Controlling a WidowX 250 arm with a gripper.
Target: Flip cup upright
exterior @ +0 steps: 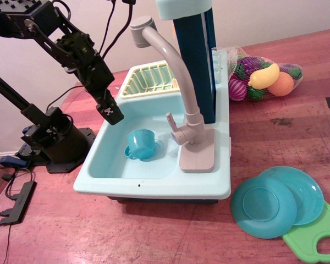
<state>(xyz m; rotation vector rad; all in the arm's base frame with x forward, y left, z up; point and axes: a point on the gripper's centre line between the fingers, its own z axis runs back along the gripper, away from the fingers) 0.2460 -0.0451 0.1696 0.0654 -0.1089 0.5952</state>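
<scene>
Hovering gripper (111, 111), empty, above sink's left rim

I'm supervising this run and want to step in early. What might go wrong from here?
The small teal-blue plastic cup seems to lie upside down in the pale blue toy sink, so a grab may tip it. The black pincer hangs close to the sink's left wall and may strike it descending. The grey faucet crowds the right.

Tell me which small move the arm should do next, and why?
Probably a small one toward the cup: it sits in the sink with its opening down and its handle to the left. The claw hangs above the sink's left rim, apart from the cup. I would move the claw closer so it can turn the cup upright.
</scene>
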